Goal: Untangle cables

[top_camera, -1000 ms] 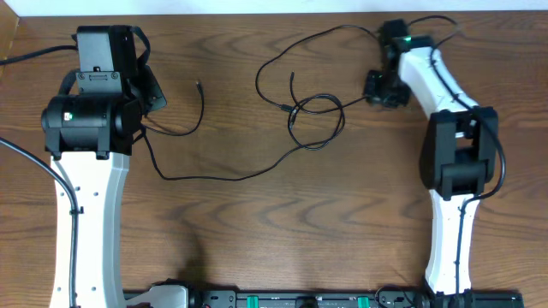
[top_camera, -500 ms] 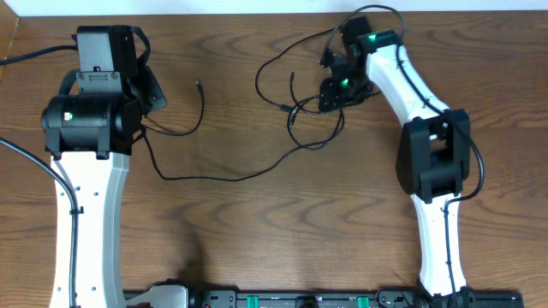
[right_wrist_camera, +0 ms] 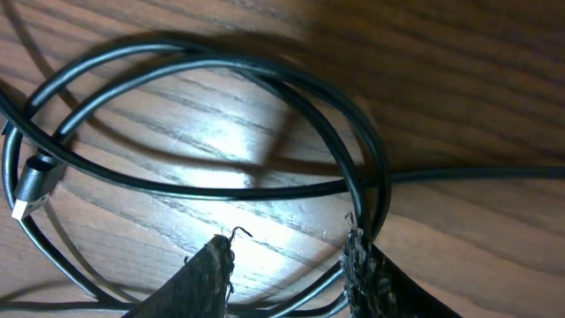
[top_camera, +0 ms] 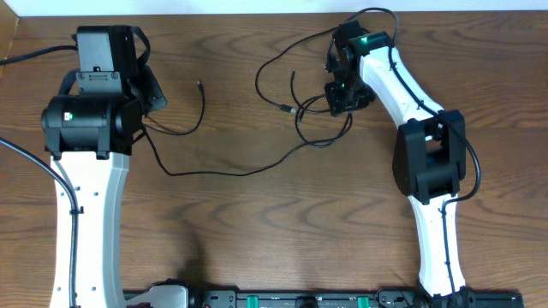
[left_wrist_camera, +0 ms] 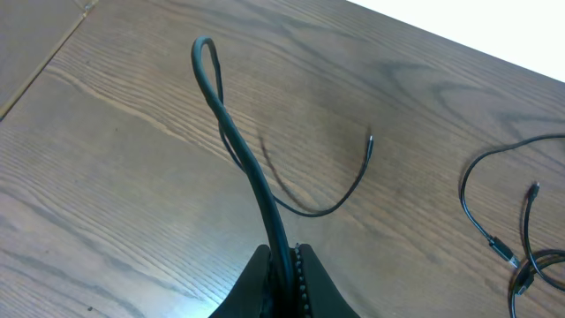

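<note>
Far left: left gripper [left_wrist_camera: 284, 265] clamped shut on a black cable [left_wrist_camera: 244, 162]. Far centre-right: right gripper [right_wrist_camera: 287, 269] low over the cable tangle [right_wrist_camera: 221, 60] on the wooden table [top_camera: 257, 231], jaws partly open, loops lying between them

Cables [left_wrist_camera: 263, 199]: black. Table [top_camera: 274, 231]: brown, wavy wood grain. Left arm [top_camera: 86, 205] and right arm [top_camera: 441, 239]: white shells, black joints.
</note>
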`<state>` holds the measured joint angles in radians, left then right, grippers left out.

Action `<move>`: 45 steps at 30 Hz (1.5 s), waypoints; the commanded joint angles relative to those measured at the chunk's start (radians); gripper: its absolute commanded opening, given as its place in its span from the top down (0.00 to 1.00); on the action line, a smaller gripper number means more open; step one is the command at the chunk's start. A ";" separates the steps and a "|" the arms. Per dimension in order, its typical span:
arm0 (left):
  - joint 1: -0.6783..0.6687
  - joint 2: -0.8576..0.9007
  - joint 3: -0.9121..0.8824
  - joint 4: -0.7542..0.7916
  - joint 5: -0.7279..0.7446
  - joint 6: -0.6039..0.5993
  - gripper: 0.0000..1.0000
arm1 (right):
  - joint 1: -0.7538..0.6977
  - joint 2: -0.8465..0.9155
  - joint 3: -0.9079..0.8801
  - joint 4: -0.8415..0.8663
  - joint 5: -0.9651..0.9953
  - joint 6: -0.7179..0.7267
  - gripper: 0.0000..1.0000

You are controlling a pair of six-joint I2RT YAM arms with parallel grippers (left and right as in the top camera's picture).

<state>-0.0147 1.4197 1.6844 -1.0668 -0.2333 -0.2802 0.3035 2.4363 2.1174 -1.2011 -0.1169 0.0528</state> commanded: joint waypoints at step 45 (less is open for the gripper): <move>0.005 0.002 0.015 -0.002 0.006 0.013 0.92 | 0.010 -0.019 -0.055 0.019 -0.014 0.045 0.99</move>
<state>-0.0147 1.4197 1.6844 -1.0668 -0.2333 -0.2802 0.2962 2.4279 2.0342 -1.1812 -0.1005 0.0978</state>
